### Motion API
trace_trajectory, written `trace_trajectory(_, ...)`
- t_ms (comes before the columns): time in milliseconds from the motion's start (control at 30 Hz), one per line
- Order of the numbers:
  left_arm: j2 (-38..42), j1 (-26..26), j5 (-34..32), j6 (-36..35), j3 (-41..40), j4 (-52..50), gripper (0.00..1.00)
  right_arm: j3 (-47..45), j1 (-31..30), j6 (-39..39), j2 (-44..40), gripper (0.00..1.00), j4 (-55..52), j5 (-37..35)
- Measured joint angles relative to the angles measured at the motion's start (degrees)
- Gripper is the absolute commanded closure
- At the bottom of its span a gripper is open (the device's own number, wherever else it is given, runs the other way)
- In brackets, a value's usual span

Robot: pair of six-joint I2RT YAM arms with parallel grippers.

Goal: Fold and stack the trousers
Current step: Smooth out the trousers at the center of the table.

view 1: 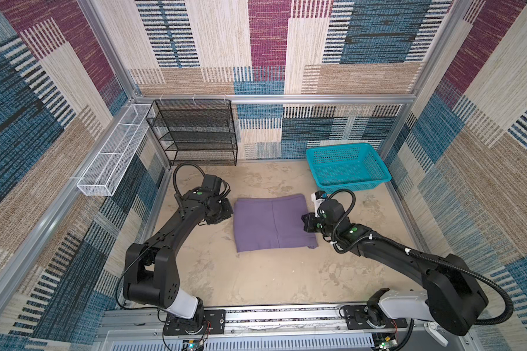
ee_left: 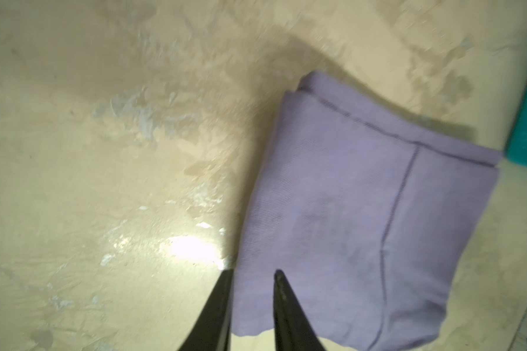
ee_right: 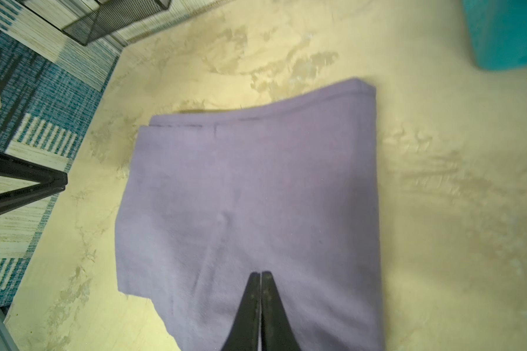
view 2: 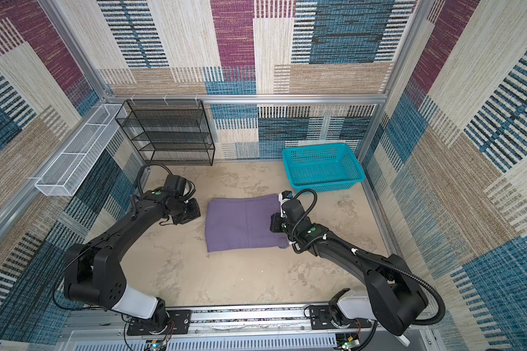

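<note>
The trousers [view 1: 271, 223] [view 2: 244, 225] lie folded into a flat lavender-grey rectangle in the middle of the table. My left gripper [ee_left: 253, 272] sits at the fold's left edge, its jaws a little apart. One finger is over the table and the other over the cloth [ee_left: 362, 212], and nothing is pinched between them. At the fold's right edge my right gripper [ee_right: 261, 272] hovers well above the cloth [ee_right: 256, 188]. Its fingers are pressed together with nothing between them. In both top views the wrists hide the fingertips.
A teal basket [view 1: 338, 146] [view 2: 314, 146] stands at the back right, just beyond the right arm. At the back left a black mesh rack [view 1: 195, 133] stands against the wall. A white wire tray [view 1: 113, 152] hangs on the left wall.
</note>
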State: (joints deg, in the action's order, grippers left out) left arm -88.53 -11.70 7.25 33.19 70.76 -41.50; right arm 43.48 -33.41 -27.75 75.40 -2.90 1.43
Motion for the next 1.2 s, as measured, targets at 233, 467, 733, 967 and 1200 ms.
trace_trajectory(233, -9.68, -5.03, 2.40, 0.02, 9.86, 1.09, 1.00, 4.13, -4.92, 2.78, 6.56, 1.00, 1.38, 4.72)
trace_trajectory(467, -21.24, -5.18, 3.48, 0.07, 15.02, 2.51, 1.00, 4.87, -11.82, 3.65, 17.49, 1.00, 4.98, 9.66)
trace_trajectory(733, -32.26, -4.92, 4.26, 0.02, 22.16, 3.80, 1.00, 2.91, -12.33, 1.25, 25.44, 1.00, 7.80, 13.62)
trace_trajectory(967, -34.73, -4.50, 5.81, -0.13, 23.32, 5.64, 1.00, 1.95, -12.26, 0.76, 27.10, 1.00, 12.63, 15.02)
trace_trajectory(1200, -32.48, -4.42, 7.02, -0.13, 23.63, 4.17, 0.96, 7.65, -12.26, 4.09, 20.44, 1.00, 3.65, 11.56)
